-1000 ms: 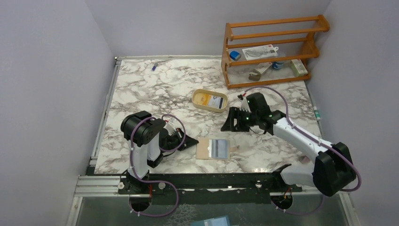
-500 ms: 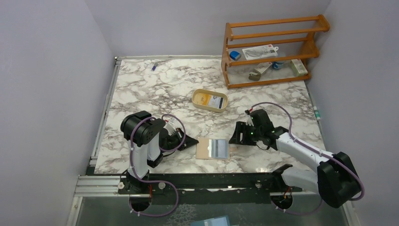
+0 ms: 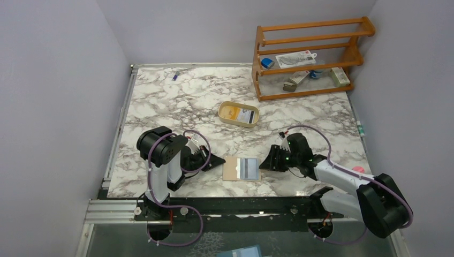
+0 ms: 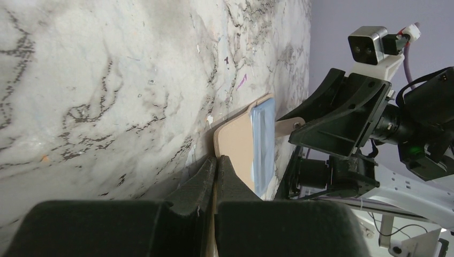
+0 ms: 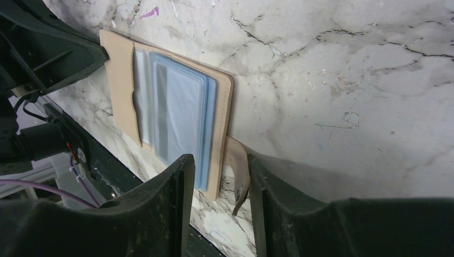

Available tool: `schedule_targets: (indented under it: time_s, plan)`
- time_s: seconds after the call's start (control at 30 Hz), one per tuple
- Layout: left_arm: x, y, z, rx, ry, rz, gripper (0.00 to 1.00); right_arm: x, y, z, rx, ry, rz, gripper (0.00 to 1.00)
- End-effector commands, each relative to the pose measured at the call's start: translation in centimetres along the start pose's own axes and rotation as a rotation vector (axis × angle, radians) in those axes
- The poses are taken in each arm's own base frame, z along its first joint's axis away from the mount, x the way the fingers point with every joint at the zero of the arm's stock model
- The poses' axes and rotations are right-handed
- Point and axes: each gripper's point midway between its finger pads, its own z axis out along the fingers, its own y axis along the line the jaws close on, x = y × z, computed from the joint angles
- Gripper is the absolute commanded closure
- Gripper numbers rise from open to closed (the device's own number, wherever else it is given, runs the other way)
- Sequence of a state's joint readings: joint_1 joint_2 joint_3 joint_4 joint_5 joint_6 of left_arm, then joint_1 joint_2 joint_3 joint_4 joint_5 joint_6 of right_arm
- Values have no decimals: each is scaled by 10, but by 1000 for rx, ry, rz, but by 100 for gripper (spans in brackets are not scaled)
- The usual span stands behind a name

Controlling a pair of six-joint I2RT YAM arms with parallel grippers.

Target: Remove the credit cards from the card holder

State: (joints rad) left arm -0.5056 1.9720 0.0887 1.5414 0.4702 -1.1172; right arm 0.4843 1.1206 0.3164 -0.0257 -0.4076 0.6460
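card holder point(image 3: 242, 168) lies open flat on the marble table point(image 3: 176, 107), nr the near edge, betw the two grippers, pale blue sleeves up. L gripper point(image 3: 219, 160) is clenched on its left edge; left wrist view shows a thin tan strip pinched betw the fingers. R gripper point(image 3: 264, 164) sits low at the right edge, jaws apart, straddling the snap tab point(image 5: 239, 171). One finger overlaps the holder's edge, no grasp visible. Can't tell if a card sits in the sleeves. Two credit cards lie in the oval tan tray point(image 3: 220, 111) further back, well apart from the holder: yellow-orange card point(image 3: 231, 111) and white/blue card point(image 3: 246, 116) side by side. Wooden rack point(image 3: 260, 59) at the far right w/ small pkgs on its shelves, print too small to read. Small blue item point(image 3: 175, 75) nr the far left edge. Room: marble runs from holder back to tray. Near side is tight, base rail point(image 3: 241, 203) just beside the holder. Walls close in on both sides.
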Motion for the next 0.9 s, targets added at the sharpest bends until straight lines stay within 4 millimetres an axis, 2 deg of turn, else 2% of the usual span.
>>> schedule_targets:
  time_s: [0.0,0.33,0.67,0.8,0.87]
  plan:
    - [-26,-23,-2,104,-138,121,100,8,0,5,-32,21,19,56]
    - [-25,-20,-3,98,-138,112,100,17,-4,8,-48,35,32,63]
    - [-25,-20,-3,99,-137,111,100,31,0,12,-144,28,67,87]
    - [-25,-21,-3,100,-138,112,100,39,-6,15,-142,52,78,89]
    - [-25,-21,-3,99,-137,111,100,42,-8,16,-142,58,80,99]
